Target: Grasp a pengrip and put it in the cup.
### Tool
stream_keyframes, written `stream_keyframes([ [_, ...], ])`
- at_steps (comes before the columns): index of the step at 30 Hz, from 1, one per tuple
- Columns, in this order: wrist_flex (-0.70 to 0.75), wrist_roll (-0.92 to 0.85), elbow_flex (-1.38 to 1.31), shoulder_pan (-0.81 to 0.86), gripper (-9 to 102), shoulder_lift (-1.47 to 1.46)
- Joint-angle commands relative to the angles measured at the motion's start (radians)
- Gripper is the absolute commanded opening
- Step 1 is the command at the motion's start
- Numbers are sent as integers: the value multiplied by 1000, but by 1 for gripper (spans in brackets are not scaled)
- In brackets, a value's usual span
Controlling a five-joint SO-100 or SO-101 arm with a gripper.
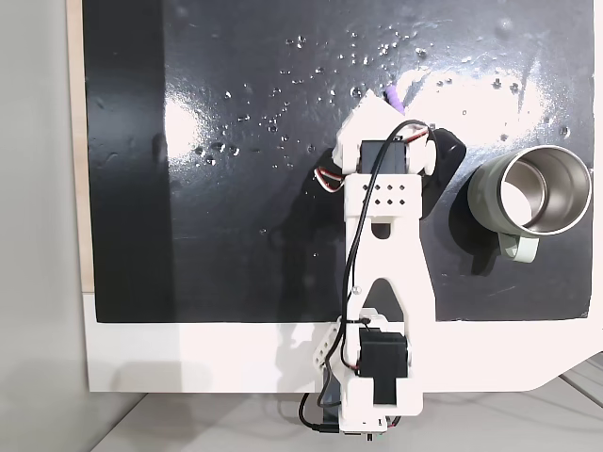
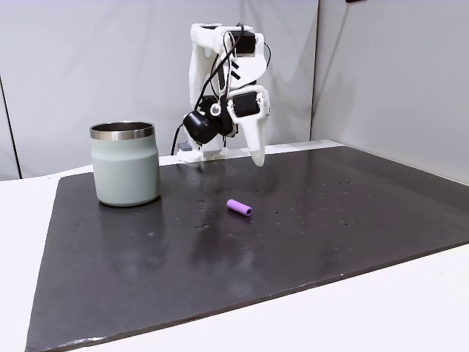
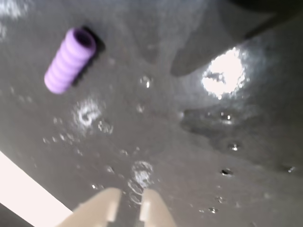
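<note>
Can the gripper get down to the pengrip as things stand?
Probably yes. The pengrip lies alone on the black mat; the cup stands well aside. The gripper hangs above the mat near it, with nothing between.

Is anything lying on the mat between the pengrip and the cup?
No. In a fixed view, the stretch of black mat between the pengrip and the cup is bare apart from small shiny specks.

A ribbed light-purple pengrip (image 3: 69, 59), a grey-green cup (image 2: 125, 163) with steel inside, a glossy black mat (image 2: 308, 220).
</note>
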Motion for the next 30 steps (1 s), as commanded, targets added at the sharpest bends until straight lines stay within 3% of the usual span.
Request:
stream_keyframes([
  [1,58,54,-117,32,13,-40],
  [23,319,0,-664,126,21,-489],
  [30,483,-2,-939,115,22,-681],
])
